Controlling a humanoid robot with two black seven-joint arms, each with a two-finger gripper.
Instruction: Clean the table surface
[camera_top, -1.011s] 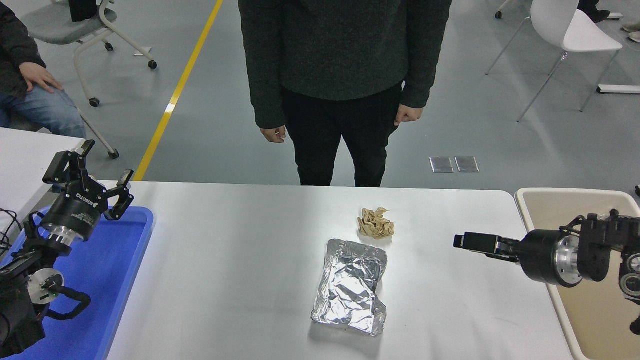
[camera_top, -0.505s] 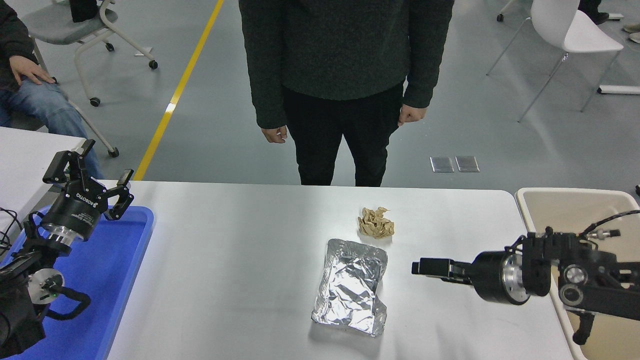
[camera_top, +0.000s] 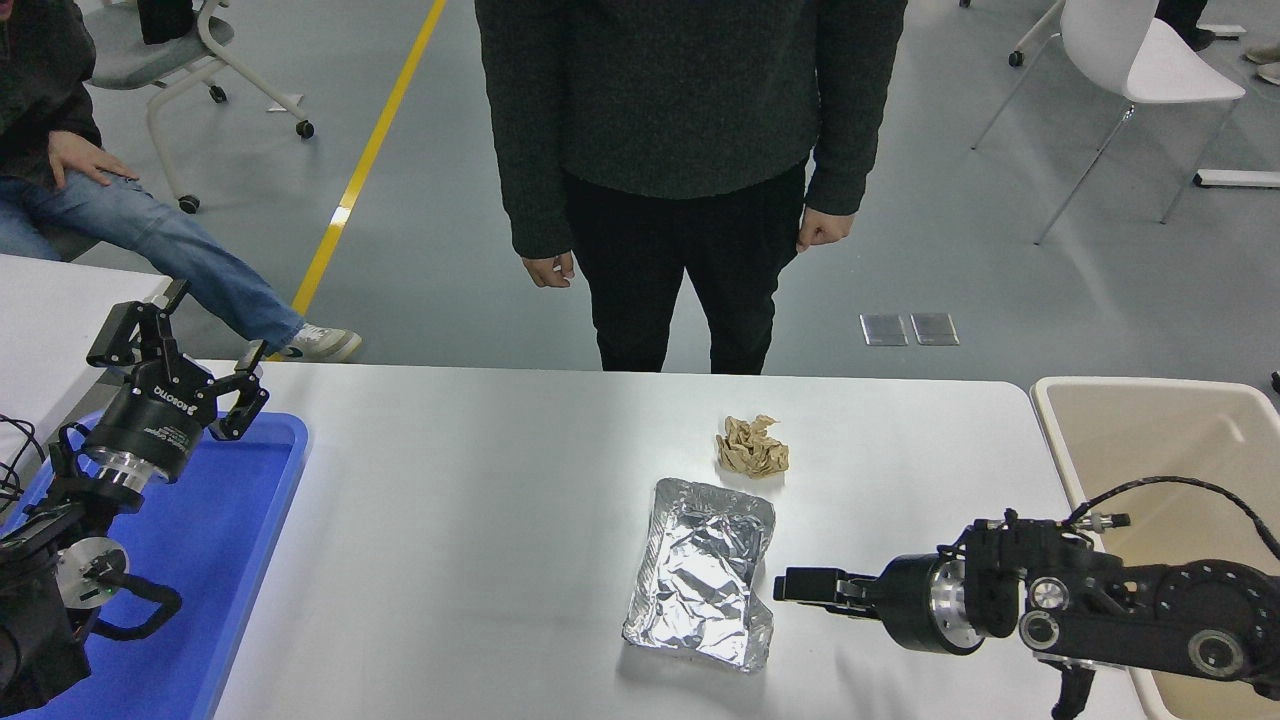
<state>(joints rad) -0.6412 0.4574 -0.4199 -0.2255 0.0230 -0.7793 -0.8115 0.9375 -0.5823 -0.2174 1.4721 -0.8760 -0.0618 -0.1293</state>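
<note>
Now your right gripper (camera_top: 782, 585) sits low beside the crumpled foil tray (camera_top: 703, 572) on the table surface (camera_top: 450, 520), lined up to grab it, though whether it's spread you cannot tell.

Beyond the table's far edge lies a smooth grey floor (camera_top: 1050, 260) with a dull sheen, crossed at the upper left by a straight yellow painted line (camera_top: 372, 150) running diagonally toward the table. A grey swivel chair on castors with a pale tubular frame (camera_top: 190, 50) stands at the top left, and a white moulded plastic chair on thin metal legs (camera_top: 1130, 65) stands at the top right, with a white bar-shaped furniture foot (camera_top: 1236, 178) lying on the floor just beside it. Two small square metal floor plates (camera_top: 908, 328) sit side by side in the floor right of centre, and the light is even and soft, casting only faint shadows.
</note>
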